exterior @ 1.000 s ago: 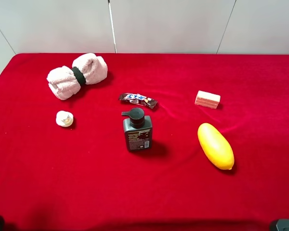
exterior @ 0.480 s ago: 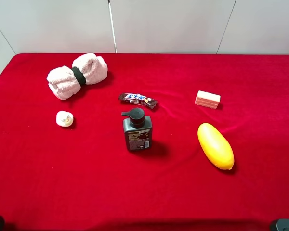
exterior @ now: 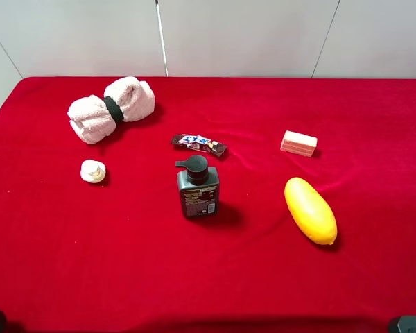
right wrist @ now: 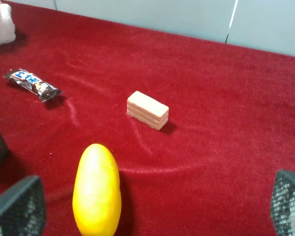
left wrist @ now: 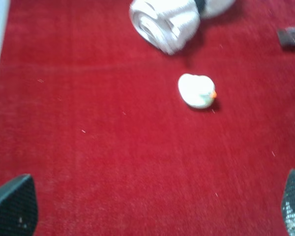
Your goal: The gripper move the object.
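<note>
While I watch from above, a red table cloth (exterior: 374, 125) carries a rolled pink towel (exterior: 111, 109), a yellow mango (exterior: 310, 209) and the pump bottle (exterior: 197, 187), upright mid-table with a printed label I cannot read. Just behind it lies a dark candy bar wrapper (exterior: 199, 144); its lettering is illegible. Both the left gripper (left wrist: 147, 206) and the right gripper (right wrist: 152, 206) are spread wide, holding nothing.

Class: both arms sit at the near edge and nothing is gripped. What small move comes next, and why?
Probably one gripper should reach toward the pump bottle. It stands upright and untouched mid-cloth, apart from the candy bar. The left gripper and right gripper are both open and empty, neither clearly closer.
</note>
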Controlling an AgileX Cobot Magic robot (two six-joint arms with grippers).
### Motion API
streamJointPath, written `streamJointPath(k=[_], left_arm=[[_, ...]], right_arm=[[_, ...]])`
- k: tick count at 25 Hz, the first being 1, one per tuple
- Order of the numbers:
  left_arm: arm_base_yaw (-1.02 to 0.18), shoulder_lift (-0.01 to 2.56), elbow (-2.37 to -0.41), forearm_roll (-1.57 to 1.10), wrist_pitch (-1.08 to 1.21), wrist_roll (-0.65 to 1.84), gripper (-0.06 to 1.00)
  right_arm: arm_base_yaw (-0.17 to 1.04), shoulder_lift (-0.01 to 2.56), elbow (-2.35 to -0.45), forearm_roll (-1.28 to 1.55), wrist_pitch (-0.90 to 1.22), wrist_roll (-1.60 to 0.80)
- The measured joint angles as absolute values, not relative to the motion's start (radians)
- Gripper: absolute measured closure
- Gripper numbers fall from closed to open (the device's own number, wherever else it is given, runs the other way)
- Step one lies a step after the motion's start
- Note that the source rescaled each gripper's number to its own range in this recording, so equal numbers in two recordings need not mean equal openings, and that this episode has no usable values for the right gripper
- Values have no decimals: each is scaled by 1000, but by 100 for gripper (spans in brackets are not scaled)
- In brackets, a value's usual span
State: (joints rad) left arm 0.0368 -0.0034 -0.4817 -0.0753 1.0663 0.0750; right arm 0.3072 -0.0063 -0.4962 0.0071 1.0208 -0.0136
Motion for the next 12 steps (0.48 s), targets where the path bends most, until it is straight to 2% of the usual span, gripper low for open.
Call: streamJointPath(k=[12], left_arm=[[64,-3,-482,-75,1066,77,-6]], right_arm=[[307,-6,-496,8,1021,-14]])
